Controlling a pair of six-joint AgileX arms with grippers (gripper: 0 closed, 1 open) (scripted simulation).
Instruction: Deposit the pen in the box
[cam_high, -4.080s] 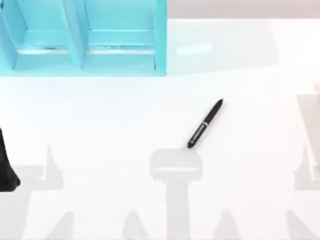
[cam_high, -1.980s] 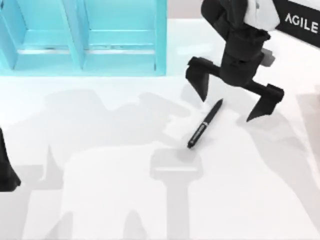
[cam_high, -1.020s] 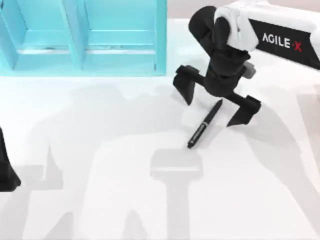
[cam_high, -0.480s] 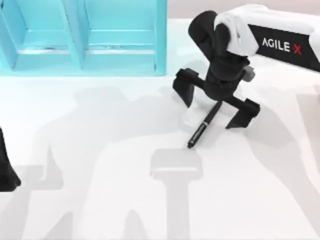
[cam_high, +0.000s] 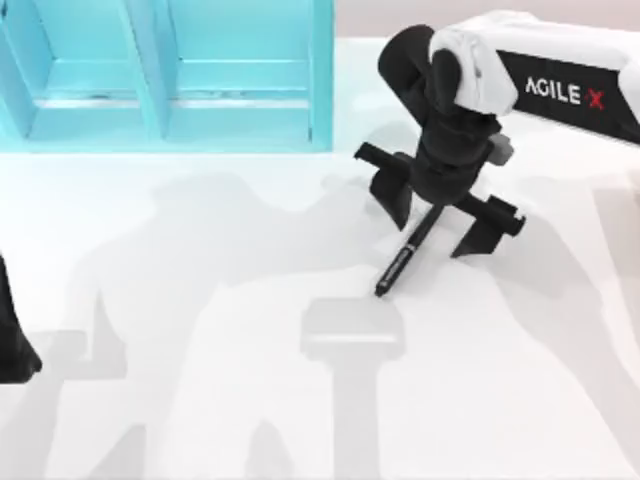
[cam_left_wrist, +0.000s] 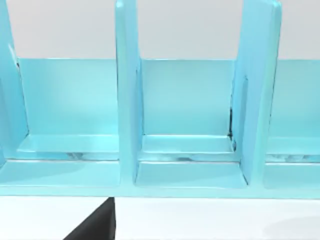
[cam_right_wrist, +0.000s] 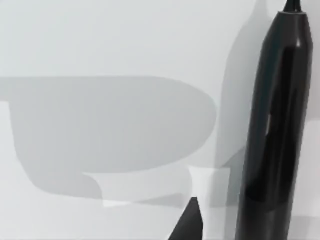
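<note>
**Inspector:** Which step is in hand?

**Me:** The grasp. My right hand (cam_high: 443, 212) is low over the pen (cam_high: 405, 257), fingers spread, one on each side of its upper end. The pen lies flat on the tabletop (cam_high: 230, 380), slanted, right of centre and well apart from the box (cam_high: 322, 75) at the upper left. I judge nothing is pinched yet.

**Inspector:** The left hand?

**Me:** Parked at the left edge (cam_high: 12, 345); its fingers I cannot tell.

**Inspector:** What does the next move call for?

**Me:** Closing squarely across the barrel (cam_right_wrist: 272, 135) without rolling it, then lifting clear and carrying it left to a box compartment (cam_left_wrist: 187, 125).
</note>
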